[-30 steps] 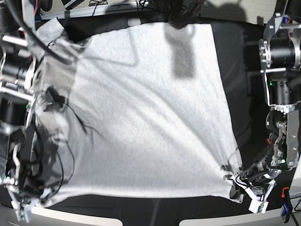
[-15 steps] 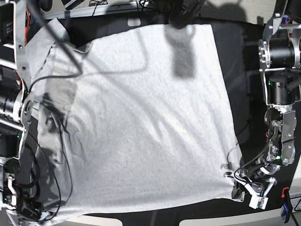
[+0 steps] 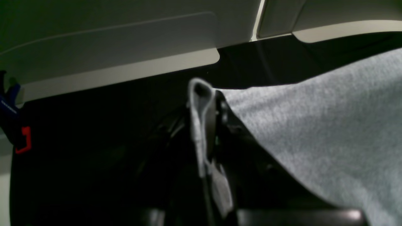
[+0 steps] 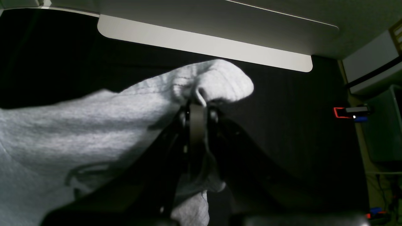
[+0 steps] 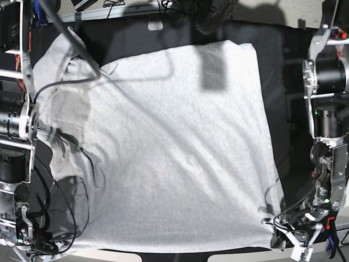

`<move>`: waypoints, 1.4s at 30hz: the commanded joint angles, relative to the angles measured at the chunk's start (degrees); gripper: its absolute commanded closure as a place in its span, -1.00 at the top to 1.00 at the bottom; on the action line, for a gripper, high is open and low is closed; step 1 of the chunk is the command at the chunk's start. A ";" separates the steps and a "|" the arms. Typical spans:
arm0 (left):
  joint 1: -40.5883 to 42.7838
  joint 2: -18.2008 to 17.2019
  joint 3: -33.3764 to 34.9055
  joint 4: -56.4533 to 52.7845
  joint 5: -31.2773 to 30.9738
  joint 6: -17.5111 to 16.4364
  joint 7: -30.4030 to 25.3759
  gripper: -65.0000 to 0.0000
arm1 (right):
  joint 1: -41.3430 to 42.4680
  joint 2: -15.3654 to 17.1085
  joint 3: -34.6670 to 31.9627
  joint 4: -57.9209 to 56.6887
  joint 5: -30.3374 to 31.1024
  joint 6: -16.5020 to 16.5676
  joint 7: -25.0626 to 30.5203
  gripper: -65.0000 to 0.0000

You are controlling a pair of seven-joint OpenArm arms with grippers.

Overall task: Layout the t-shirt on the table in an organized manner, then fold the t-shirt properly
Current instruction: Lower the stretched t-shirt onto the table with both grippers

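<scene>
Grey cotton covers most of the table [image 5: 278, 65]: the t-shirt [image 5: 174, 153] lies spread over the black cloth, plain side up with no lettering showing, its body reaching from the far edge nearly to the near edge. Shallow diagonal creases run across the fabric toward the corner on the base view's right. A sleeve bunches at the upper left of that view, partly under the cables [image 5: 60, 27] that hang from the arm there.

At the near right corner in the base view the left gripper [image 5: 289, 243] is held well above the table's edge. Its wrist view shows the fingers pressed together on a thin folded strip of the shirt's hem [image 3: 201, 125], the cloth looping up over the fingertips and the rest of the garment stretching away to the right.

The right gripper [image 4: 198, 116] is at the near left corner. In the base view it is mostly hidden behind its own arm and wiring, so its position there is hard to make out. Its wrist view shows the fingers closed tight on a puckered corner of the shirt [image 4: 216, 81], which bulges up just past the fingertips, with more fabric hanging below.

Red and blue clamps [image 4: 348, 113] grip the table's edge near each gripper, well clear of the shirt.
</scene>
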 commanded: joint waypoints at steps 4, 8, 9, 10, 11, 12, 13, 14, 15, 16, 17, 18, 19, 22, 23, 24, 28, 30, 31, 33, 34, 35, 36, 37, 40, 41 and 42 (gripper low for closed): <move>-2.32 -0.48 4.31 -1.46 -0.33 0.44 -5.07 -1.00 | 2.75 0.61 0.15 1.09 -0.20 -0.66 3.19 -1.00; -2.36 -0.48 7.91 -1.64 -0.13 0.46 -9.90 -1.00 | 2.73 0.55 0.15 1.09 -1.33 -0.66 5.79 -1.00; -2.34 -0.48 8.33 -1.64 0.37 0.46 -10.82 -1.00 | 2.73 0.48 0.15 1.09 -1.75 -0.66 6.14 -1.00; -2.36 -0.44 8.39 -1.64 1.18 0.48 -11.04 -1.00 | 2.73 0.44 0.15 1.09 -1.79 -0.66 6.27 -1.00; -2.34 -0.48 8.37 -1.64 1.40 0.48 -10.97 -1.00 | 2.73 0.39 0.15 1.09 -1.68 -0.66 6.27 -1.00; -2.34 -0.59 8.35 -1.64 1.86 0.48 -10.97 -1.00 | 2.73 0.31 0.15 1.09 -1.70 -0.68 6.29 -1.00; -2.34 -0.66 8.37 -1.64 2.75 0.50 -10.99 -1.00 | 2.73 0.17 0.15 1.09 -1.70 -0.66 6.43 -1.00; -2.34 -0.68 8.35 -1.64 3.91 0.85 -10.99 -1.00 | 2.73 0.11 0.15 1.09 -1.70 -0.66 6.71 -1.00; -2.34 -0.66 8.37 -1.64 4.85 2.05 -10.97 -1.00 | 2.73 -0.04 0.15 1.09 -1.70 -0.66 7.08 -1.00; -2.34 -0.63 8.37 -1.64 5.55 3.89 -10.97 -1.00 | 2.73 -0.09 0.15 1.09 -1.70 -0.66 7.48 -1.00; -2.34 -0.63 8.37 -1.64 5.66 5.92 -10.93 -1.00 | 2.73 -0.15 0.15 1.09 -1.70 -0.66 7.63 -1.00; -2.34 -0.66 8.37 -1.64 5.64 7.96 -10.93 -1.00 | 2.73 -0.17 0.15 1.09 -1.70 -0.66 7.72 -1.00; -2.34 -0.66 8.37 -1.64 5.64 9.64 -10.75 -1.00 | 2.73 -0.17 0.15 1.09 -1.70 -0.66 7.74 -1.00; -2.34 -0.63 8.37 -1.64 5.64 10.97 -10.51 -1.00 | 2.73 -0.15 0.15 1.09 -1.70 -0.66 7.69 -1.00; -2.34 -0.63 8.37 -1.64 5.62 10.97 -10.54 -1.00 | 2.73 -0.15 0.15 1.09 -1.70 -0.66 7.69 -1.00; -2.34 -0.63 8.37 -1.64 5.62 10.95 -10.54 -1.00 | 2.73 -0.17 0.15 1.09 -1.70 -0.66 7.69 -1.00; -2.34 -0.63 8.37 -1.64 5.62 10.97 -10.56 -1.00 | 2.73 -0.15 0.15 1.09 -1.68 -0.66 7.72 -1.00; -2.34 -0.63 8.37 -1.64 5.62 10.97 -10.56 -1.00 | 2.73 -0.17 0.15 1.09 -1.68 -0.66 7.72 -1.00; -2.34 -0.63 8.37 -1.64 5.62 10.95 -10.56 -1.00 | 2.73 -0.17 0.15 1.09 -1.68 -0.66 7.72 -1.00; -2.34 -0.63 8.37 -1.64 5.60 10.97 -10.56 -1.00 | 2.73 -0.17 0.15 1.09 -1.68 -0.66 7.72 -1.00; -2.34 -0.63 8.37 -1.64 5.60 10.97 -10.56 -1.00 | 2.73 -0.17 0.15 1.09 -1.68 -0.66 7.69 -1.00; -2.34 -0.63 8.37 -1.64 5.60 10.97 -10.54 -1.00 | 2.73 -0.15 0.15 1.09 -1.70 -0.66 7.65 -1.00; -2.34 -0.63 8.37 -1.64 5.60 10.97 -10.54 -1.00 | 2.73 -0.15 0.15 1.09 -1.79 -0.66 7.58 -1.00; -2.34 -0.63 8.37 -1.64 5.60 10.97 -10.54 -1.00 | 2.73 -0.17 0.15 1.09 -2.21 -0.66 7.82 -1.00; -2.34 -0.63 8.37 -1.64 5.57 10.97 -10.54 -1.00 | 2.73 -0.15 0.15 1.09 -5.27 -0.66 9.01 -0.32; -2.34 -0.63 8.37 -1.64 5.57 10.97 -10.51 -1.00 | 2.73 -0.15 0.15 1.09 -6.23 -0.68 9.01 -0.11; -2.34 -0.63 8.37 -1.64 5.57 10.97 -10.54 -1.00 | 2.73 -0.15 0.15 1.09 -6.38 -0.68 9.01 -0.01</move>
